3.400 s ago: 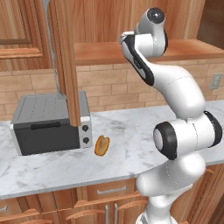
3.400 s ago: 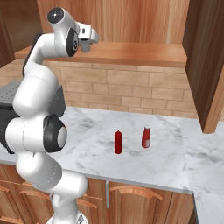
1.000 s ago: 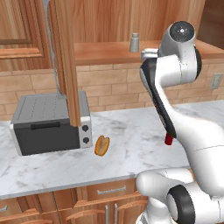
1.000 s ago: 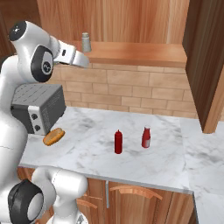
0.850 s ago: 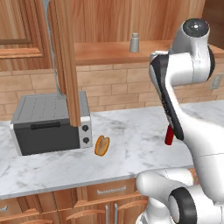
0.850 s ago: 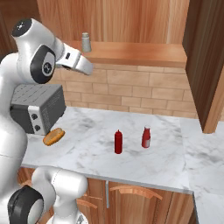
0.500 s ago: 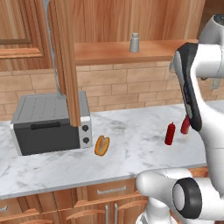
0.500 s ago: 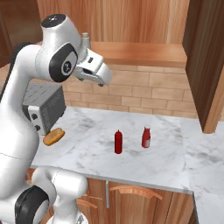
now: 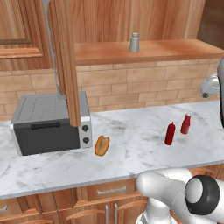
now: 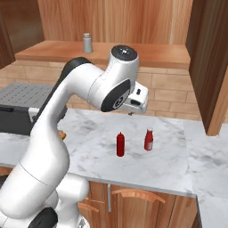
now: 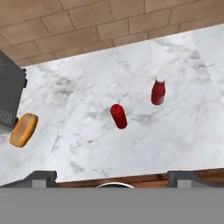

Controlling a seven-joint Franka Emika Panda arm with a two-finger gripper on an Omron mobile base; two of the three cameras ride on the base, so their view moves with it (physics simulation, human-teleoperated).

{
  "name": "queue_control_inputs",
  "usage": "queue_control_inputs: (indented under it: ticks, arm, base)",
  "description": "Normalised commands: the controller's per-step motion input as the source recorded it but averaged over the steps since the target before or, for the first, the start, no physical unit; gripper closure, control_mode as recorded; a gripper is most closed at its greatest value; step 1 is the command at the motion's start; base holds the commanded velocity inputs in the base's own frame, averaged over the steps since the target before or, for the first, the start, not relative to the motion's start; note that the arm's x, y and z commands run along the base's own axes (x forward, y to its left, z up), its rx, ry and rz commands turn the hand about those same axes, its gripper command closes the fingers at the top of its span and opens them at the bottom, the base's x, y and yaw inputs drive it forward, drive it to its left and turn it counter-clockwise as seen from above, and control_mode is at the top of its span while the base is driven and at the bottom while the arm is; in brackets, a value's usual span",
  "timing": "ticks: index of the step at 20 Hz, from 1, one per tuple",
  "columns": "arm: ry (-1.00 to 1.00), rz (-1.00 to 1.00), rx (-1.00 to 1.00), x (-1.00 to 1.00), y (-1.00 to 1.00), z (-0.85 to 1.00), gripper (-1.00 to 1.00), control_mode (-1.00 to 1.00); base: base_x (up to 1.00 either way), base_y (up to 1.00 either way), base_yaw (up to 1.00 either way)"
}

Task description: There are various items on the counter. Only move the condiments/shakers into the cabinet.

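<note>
The small grey shaker (image 9: 134, 42) (image 10: 87, 42) stands upright on the cabinet's long wooden shelf (image 9: 166, 50). Two slim red bottles stand on the white marble counter (image 9: 131, 148): one nearer (image 10: 120, 144) (image 11: 118, 116) and one a little farther right (image 10: 148, 139) (image 11: 158, 91). The orange-brown bun (image 9: 102, 145) (image 11: 23, 129) lies beside the toaster oven. My gripper (image 10: 133, 109) hangs above the counter, behind and over the bottles. In the hand view its fingertips (image 11: 41, 177) stand wide apart, open, with nothing between them.
A grey toaster oven (image 9: 48, 124) sits at the counter's left end. The tall narrow cabinet door (image 9: 65, 61) hangs open in front of it. A brick backsplash (image 9: 131, 83) runs under the shelf. A wooden panel (image 10: 209, 62) closes the right side.
My arm has swung away from the shelf, rightward and down over the red bottles. The shaker stays on the shelf, and the gripper is open throughout.
</note>
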Motion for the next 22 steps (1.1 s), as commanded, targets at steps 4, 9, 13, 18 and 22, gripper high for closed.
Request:
queue_control_inputs:
  ticks: [4, 9, 13, 18, 22]
  arm:
    - [0.0, 0.32, 0.0, -0.48, -0.31, -0.83, -1.0, -1.0]
    - [-0.01, 0.31, 0.0, -0.21, -0.15, -0.73, -1.0, -1.0]
    - [-0.13, 0.14, -0.01, 0.01, 0.03, -0.58, -1.0, -1.0]
    - [-0.08, 0.12, 0.0, 0.1, 0.0, -0.44, -1.0, -1.0]
    - [-0.05, 0.22, 0.0, 0.02, 0.0, -0.47, -1.0, -1.0]
  base:
    - [0.0, 0.0, 0.0]
    - [0.0, 0.0, 0.0]
    - [0.0, 0.0, 0.0]
    - [0.0, 0.0, 0.0]
    - [0.0, 0.0, 0.0]
